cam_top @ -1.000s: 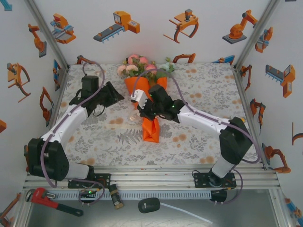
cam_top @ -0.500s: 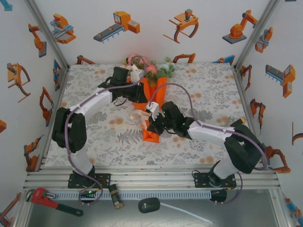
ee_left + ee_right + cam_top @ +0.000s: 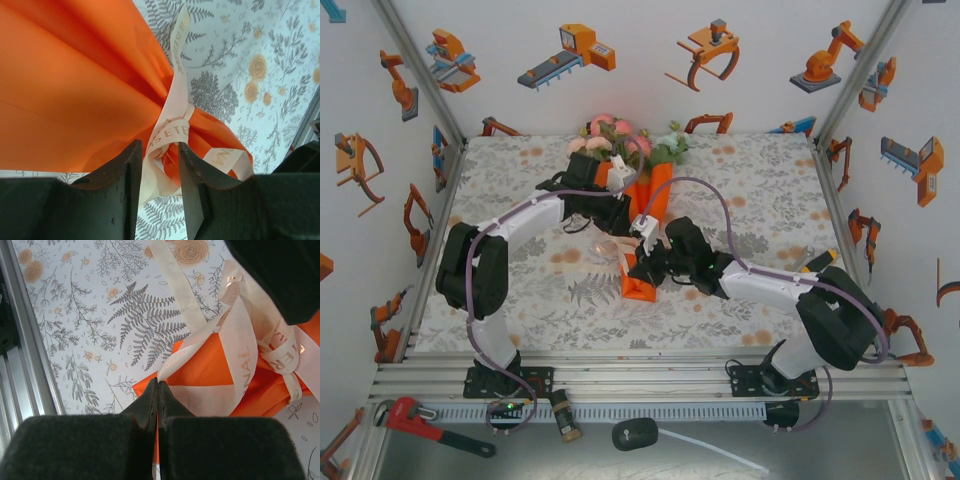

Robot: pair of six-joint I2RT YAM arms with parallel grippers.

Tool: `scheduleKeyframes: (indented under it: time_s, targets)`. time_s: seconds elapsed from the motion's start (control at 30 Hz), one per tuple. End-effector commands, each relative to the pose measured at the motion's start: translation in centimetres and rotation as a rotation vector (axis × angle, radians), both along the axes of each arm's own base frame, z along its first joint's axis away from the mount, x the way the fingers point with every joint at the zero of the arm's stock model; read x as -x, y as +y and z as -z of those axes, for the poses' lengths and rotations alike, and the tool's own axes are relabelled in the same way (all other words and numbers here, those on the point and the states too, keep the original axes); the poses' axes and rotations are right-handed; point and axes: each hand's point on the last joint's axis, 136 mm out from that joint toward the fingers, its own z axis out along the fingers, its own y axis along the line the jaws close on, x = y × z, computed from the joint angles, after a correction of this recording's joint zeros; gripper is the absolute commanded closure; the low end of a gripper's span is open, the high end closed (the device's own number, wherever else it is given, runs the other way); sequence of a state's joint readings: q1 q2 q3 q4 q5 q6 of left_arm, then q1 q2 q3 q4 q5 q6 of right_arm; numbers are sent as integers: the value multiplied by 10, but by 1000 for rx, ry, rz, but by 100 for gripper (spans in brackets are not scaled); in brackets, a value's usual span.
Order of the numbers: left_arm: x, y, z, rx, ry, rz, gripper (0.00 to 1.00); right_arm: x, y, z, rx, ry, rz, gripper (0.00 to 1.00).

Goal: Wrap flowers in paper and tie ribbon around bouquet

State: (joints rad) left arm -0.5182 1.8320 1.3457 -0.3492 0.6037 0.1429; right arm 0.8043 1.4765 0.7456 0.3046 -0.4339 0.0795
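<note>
When seen from above, the bouquet (image 3: 655, 195) lay in the middle of the flowery tablecloth (image 3: 760, 190). The flowers (image 3: 620, 135) were at the far end, and the pointed end of the paper (image 3: 640, 282) was toward the arms. The left gripper (image 3: 618, 212) was at the left side of the cone. The right gripper (image 3: 642, 262) was at its thin part. A bit of the ribbon (image 3: 610, 246) lay just beside the cone.

From the left wrist, the orange paper was squeezed in where the ribbon went round it. The left gripper's two fingers stood a little apart with a loop of ribbon between them. I could not tell if they pinched it.

From the right wrist, the right gripper's fingers were pressed tight together on a flat strip of ribbon. The strip ran from their tips up to the tied part.
</note>
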Motion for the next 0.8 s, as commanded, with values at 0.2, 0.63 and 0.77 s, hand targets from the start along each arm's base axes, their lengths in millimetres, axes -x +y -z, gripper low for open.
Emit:
scheduleKeyframes:
  time_s: [0.2,0.63,0.77]
  targets:
    - [9,-1,20,-30,50,61,68,0,-1,-12,-26,-23,-5,100]
    - [5,-3,-2,25,9,20,83,1,-3,-12,-22,-19,-5,100]
    - [4,-4,-3,41,4,13,84,1,-3,-11,-22,-17,-6,100]
